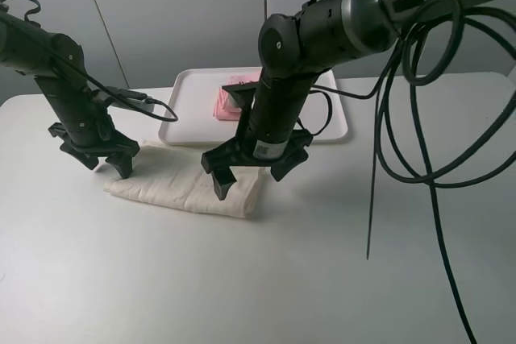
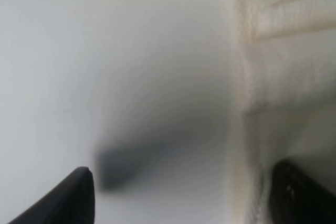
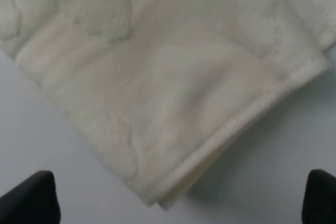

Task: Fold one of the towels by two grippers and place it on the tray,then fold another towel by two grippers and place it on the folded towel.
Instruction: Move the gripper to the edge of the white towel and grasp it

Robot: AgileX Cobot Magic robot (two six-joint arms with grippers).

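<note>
The cream towel [image 1: 173,183], folded into an oblong, lay beneath both grippers. The left gripper [image 1: 109,165] stood with jaws apart at its left end, 1 finger over cloth and 1 over bare table. The right gripper [image 1: 250,181] was spread wide above its right end. Neither held anything. Behind the cream towel sat the tray [image 1: 193,90] with the folded pink towel [image 1: 222,104] on it, partly hidden by the right arm. The cream towel rested on a white table [image 1: 242,279] before a grey wall [image 1: 177,14]. Both arms pointed steeply down at the cream towel.
</note>
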